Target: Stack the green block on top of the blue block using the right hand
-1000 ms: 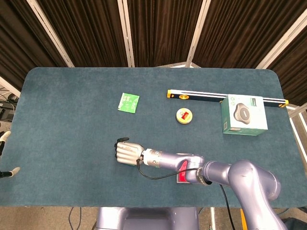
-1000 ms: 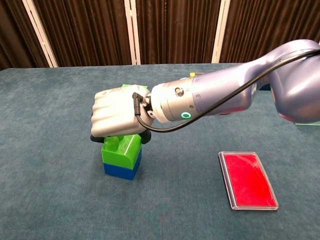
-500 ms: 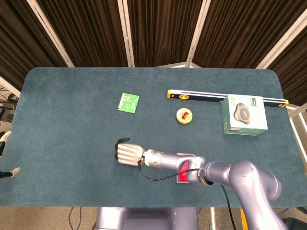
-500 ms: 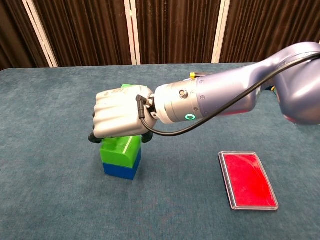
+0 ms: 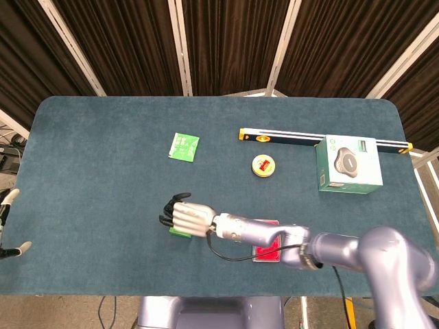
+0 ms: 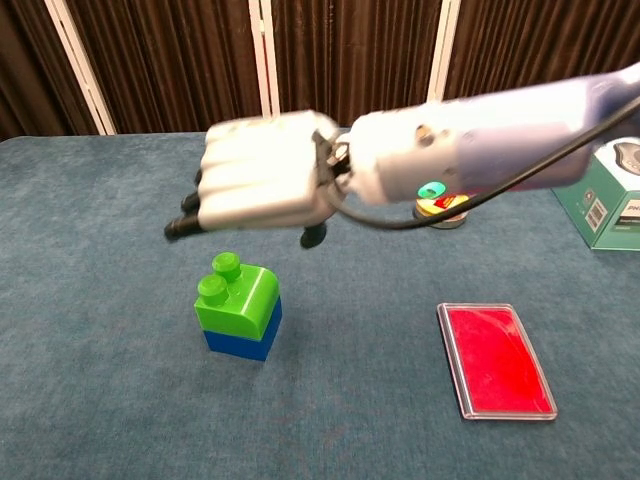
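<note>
Chest view shows the right hand (image 6: 262,185) held in the air above the green block (image 6: 238,303), clear of it, with its fingers spread apart and nothing gripped. A second ago the same hand was closed down over the green block; it has since been lifted and opened, and the block has been left where it was. The green block, studs up, is seated squarely on the blue block (image 6: 243,340), and the pair stands on the table (image 6: 100,400) just below the hand. In the head view the right hand (image 5: 186,216) is seen above the stack, with only a green edge (image 5: 181,234) visible under the palm. The left hand (image 5: 8,226) is glimpsed only at the frame edge, well away from the stack; whether it is open or closed cannot be told.

A red card case (image 6: 496,360) lies flat on the table beside the stack, on the forearm's side. Farther from the stack, a round yellow tin (image 5: 263,165) is seen, then a long spirit level (image 5: 288,137) and a teal product box (image 5: 349,164) resting against it. A small green packet (image 5: 184,146) lies beyond the stack, towards the far edge. The table is covered in dark blue-green felt, and behind it dark curtains (image 5: 226,41) are hung between pale frame bars.
</note>
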Controlling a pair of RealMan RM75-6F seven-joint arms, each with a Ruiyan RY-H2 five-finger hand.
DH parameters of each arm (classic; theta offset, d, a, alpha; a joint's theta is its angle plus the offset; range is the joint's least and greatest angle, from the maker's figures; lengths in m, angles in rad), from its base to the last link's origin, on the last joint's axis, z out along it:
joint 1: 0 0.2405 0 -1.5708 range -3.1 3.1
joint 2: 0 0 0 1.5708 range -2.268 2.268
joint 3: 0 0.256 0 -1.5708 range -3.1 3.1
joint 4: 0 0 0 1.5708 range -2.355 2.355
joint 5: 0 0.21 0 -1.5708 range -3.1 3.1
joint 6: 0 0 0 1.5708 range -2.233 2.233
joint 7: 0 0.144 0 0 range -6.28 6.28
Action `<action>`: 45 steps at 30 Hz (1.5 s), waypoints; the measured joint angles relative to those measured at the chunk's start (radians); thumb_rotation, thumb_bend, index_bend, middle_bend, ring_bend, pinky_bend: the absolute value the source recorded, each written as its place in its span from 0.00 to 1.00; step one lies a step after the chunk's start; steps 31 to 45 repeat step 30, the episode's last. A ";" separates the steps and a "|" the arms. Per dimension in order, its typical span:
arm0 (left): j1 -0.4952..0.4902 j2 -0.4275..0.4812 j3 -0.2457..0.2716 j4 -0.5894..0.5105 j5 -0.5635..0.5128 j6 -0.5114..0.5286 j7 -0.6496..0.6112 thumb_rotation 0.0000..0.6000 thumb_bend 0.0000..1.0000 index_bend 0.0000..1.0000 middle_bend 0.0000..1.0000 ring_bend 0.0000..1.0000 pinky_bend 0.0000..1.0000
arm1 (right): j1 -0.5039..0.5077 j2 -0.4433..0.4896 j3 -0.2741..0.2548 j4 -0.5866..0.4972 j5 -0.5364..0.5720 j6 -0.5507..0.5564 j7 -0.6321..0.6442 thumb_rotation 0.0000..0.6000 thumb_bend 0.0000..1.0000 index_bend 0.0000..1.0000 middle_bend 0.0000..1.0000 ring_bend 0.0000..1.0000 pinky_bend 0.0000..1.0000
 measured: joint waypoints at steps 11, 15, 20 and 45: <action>0.031 -0.009 0.022 0.002 0.139 0.102 -0.018 1.00 0.00 0.00 0.00 0.00 0.00 | -0.269 0.289 -0.010 -0.240 0.086 0.279 -0.066 1.00 0.00 0.04 0.12 0.22 0.23; 0.043 -0.025 0.028 0.011 0.192 0.147 -0.020 1.00 0.00 0.00 0.00 0.00 0.00 | -0.433 0.352 -0.032 -0.300 0.139 0.450 -0.024 1.00 0.00 0.00 0.01 0.01 0.02; 0.060 -0.037 0.042 0.012 0.228 0.172 -0.018 1.00 0.00 0.00 0.00 0.00 0.00 | -0.616 0.388 -0.064 -0.354 0.224 0.615 0.105 1.00 0.00 0.00 0.00 0.00 0.00; 0.070 -0.022 0.051 -0.001 0.250 0.181 -0.026 1.00 0.00 0.00 0.00 0.00 0.00 | -0.915 0.370 -0.144 -0.233 0.267 0.846 0.465 1.00 0.00 0.00 0.00 0.00 0.00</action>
